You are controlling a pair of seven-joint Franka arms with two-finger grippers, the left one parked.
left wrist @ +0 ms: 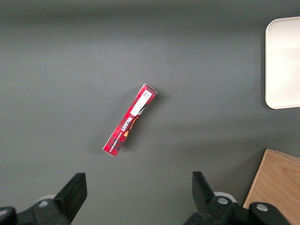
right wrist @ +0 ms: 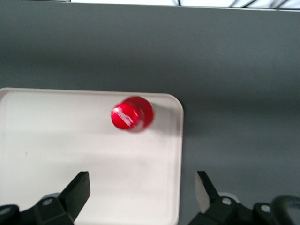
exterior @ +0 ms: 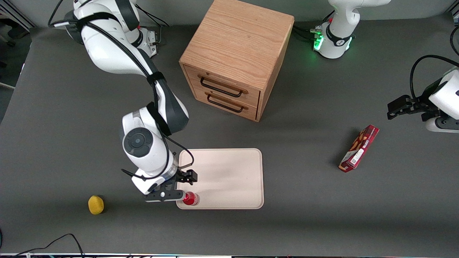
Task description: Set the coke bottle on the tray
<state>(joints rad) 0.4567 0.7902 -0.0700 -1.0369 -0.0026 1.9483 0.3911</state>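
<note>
Front view, working arm's end first: a yellow ball (exterior: 96, 204) lies alone on the table (exterior: 53, 143), nearer the camera than the arm's wrist. Next, the pincer (exterior: 181, 186) sits over the tray (exterior: 229, 179) at its corner nearest the camera on the working arm's side. The bottle (exterior: 190, 199) stands upright on the tray in that same corner, cap up, just inside the rim. It is slightly nearer the front camera than the pincer.

Wrist view: pincer (right wrist: 143, 187) fingers (right wrist: 79, 190) are spread wide with nothing between them. The bottle (right wrist: 132, 114) is seen cap-on, clear of both fingers and out ahead of the gap, not touched. It stands close to the tray (right wrist: 56, 154) rim at a rounded corner. Pincer state: fully apart, empty.

Continuing along the front view: a wooden cabinet (exterior: 236, 57) with two drawers, farther from the camera than the tray. Toward the parked arm's end lies a red snack box (exterior: 359, 148), flat on the table, well apart from the tray.
</note>
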